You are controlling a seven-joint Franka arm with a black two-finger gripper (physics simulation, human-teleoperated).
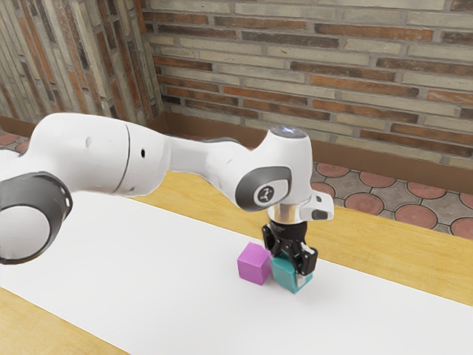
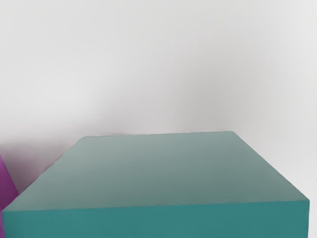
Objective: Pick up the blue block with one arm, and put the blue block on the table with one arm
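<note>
While reaching down from the exterior view's left, have the blue block (image 1: 284, 275) right under the gripper (image 1: 293, 255)

Bring the white arm (image 1: 92, 151) in from the exterior view's left, then bend it straight down, ending low over the blue block, right of the middle in the exterior view. Cover part of the block's top and near right side with the gripper. Cannot tell whether wide, narrow or holding the block. Cannot tell, either, whether resting the block fully on the white mat (image 1: 148, 259) or keeping it slightly raised.

See the block as blue-green, paler on top, with its top face close beneath the gripper in the wrist view. Find the purple block (image 1: 254, 262) just beside it, on the exterior view's left, upright on the same mat; cannot tell whether touching or slightly apart.

Under the mat, see the wooden table (image 1: 37, 325), showing bare wood along the far side and at the near left of the exterior view. Past the table's far edge, see the tiled floor (image 1: 415, 216), with reddish rounded tiles, then the brown skirting (image 1: 369, 161) and the brick wall (image 1: 295, 44).
</note>
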